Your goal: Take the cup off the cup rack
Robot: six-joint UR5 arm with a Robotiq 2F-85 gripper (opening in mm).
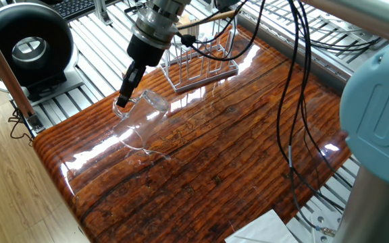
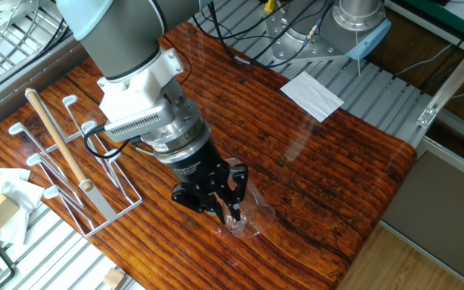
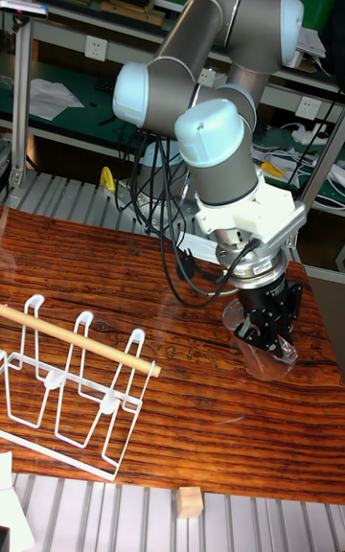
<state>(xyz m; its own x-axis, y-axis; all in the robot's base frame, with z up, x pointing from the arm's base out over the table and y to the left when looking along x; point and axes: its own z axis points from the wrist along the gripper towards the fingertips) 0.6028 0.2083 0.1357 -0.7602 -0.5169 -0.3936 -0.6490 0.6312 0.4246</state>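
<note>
Glossy striped wood covers the counter [image 1: 235,148], ringed by aluminium rails and loose cables. At its near corner the UR5 arm [image 3: 206,82] folds steeply downward, wrist tilted, its gripper [image 2: 225,211] over the boards. Its fingers [image 1: 123,94] are closed on the handle of the cup [image 1: 139,119], a clear mug held tilted, either touching the wood or clear of it; which cannot be told. The cup rack [image 1: 201,62] stands well apart near the far edge, its wooden dowel [image 3: 77,341] lying across the top. Glare and the mug's transparency blur its outline, and the gripper body hides most of it in the tall fixed view.
</note>
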